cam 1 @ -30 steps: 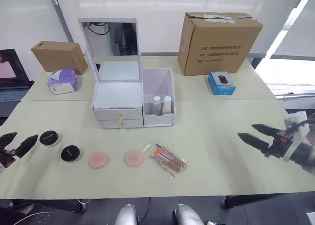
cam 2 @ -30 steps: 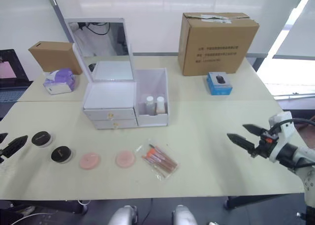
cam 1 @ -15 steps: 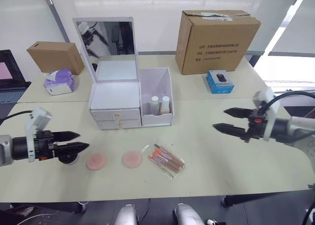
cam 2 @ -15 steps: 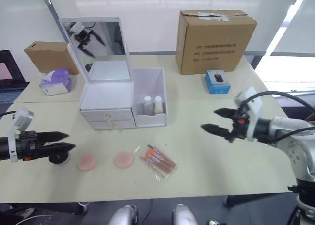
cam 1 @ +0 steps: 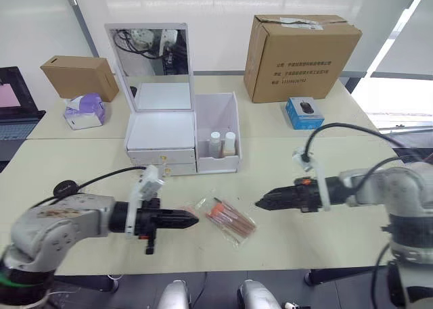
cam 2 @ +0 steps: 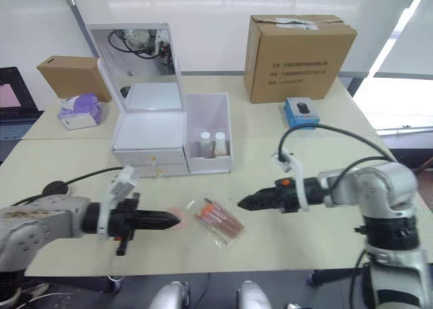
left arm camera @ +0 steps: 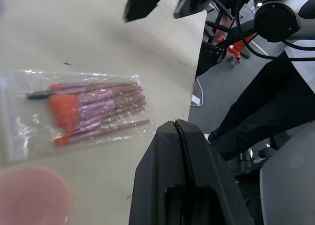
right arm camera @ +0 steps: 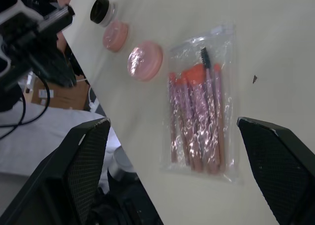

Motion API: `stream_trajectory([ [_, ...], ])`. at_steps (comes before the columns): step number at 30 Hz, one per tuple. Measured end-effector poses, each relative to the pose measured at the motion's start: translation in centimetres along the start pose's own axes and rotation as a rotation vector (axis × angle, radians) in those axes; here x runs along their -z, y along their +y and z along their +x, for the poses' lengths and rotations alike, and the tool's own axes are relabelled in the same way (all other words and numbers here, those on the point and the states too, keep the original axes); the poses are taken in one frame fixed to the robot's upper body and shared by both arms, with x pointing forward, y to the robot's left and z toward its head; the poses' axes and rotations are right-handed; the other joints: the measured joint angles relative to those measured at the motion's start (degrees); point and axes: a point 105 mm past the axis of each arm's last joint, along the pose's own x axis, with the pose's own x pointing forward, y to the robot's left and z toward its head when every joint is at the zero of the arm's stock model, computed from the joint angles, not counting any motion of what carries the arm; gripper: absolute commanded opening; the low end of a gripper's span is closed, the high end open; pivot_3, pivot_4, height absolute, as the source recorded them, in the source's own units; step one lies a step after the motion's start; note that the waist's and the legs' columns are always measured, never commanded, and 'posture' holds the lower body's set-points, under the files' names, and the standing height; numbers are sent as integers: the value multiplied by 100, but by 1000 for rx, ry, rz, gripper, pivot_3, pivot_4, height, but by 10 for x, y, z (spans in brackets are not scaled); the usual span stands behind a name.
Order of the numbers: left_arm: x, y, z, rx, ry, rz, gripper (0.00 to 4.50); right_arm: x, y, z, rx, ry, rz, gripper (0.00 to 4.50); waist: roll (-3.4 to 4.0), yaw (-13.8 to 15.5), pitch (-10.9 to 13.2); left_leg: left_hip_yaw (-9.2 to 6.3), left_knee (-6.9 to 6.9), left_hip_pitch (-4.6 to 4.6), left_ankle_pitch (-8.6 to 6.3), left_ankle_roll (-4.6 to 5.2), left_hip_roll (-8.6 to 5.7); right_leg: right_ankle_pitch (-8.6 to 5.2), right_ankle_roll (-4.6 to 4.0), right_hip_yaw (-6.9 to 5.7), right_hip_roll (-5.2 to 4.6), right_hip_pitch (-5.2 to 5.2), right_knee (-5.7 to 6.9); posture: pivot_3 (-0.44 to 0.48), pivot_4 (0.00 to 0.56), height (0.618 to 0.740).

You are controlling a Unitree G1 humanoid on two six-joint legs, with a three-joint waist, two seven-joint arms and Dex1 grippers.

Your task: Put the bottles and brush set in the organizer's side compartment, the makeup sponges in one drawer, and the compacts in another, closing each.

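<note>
The brush set (cam 1: 230, 220), a clear packet of pink-orange brushes, lies flat on the table in front of the organizer (cam 1: 162, 130). My left gripper (cam 1: 195, 220) is shut and empty, its tip just left of the packet. My right gripper (cam 1: 258, 204) is open with its fingers wide apart, just right of the packet, and holds nothing. Two makeup sponges (right arm camera: 145, 60) lie left of the packet, partly under my left arm. Two compacts sit at the far left. Two bottles (cam 1: 222, 141) stand in the side compartment (cam 1: 218, 113). Both drawers (cam 1: 162, 161) look shut.
A large cardboard box (cam 1: 301, 55) and a blue box (cam 1: 304, 113) stand at the back right. A small cardboard box (cam 1: 71, 76), a tissue pack (cam 1: 84, 111) and a laptop (cam 1: 13, 106) sit at the back left. The mirror lid (cam 1: 149, 65) stands upright.
Both arms have swung inward from the table's sides to either side of the brush set. The left gripper has gone from open to shut. The right stays open.
</note>
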Motion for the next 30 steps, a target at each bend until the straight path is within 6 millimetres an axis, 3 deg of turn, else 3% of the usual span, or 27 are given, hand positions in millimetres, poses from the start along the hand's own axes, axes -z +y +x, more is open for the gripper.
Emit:
stream_trajectory([
  [7,33,12,44,-57,93,-54,9,-8,-20,30,53,4,107,4500,7,-7,-3,-15,5,2,3,4,-1,5,-6,8,16,3,2,0,150,740],
  [10,36,14,53,-80,91,-63,9,-3,-24,39,60,44,130,4500,7,-9,-3,-16,5,5,3,5,0,4,-3,7,17,4,3,0,150,740],
  [14,47,19,56,-136,163,-52,9,2,-26,51,55,103,109,4500,10,-30,-5,-18,4,7,3,5,0,1,2,9,19,5,3,0,150,740],
  [30,43,30,54,-274,193,-13,9,17,-5,86,-274,172,207,4500,9,-49,-9,-47,4,14,2,4,8,0,-1,16,52,6,4,0,150,740],
])
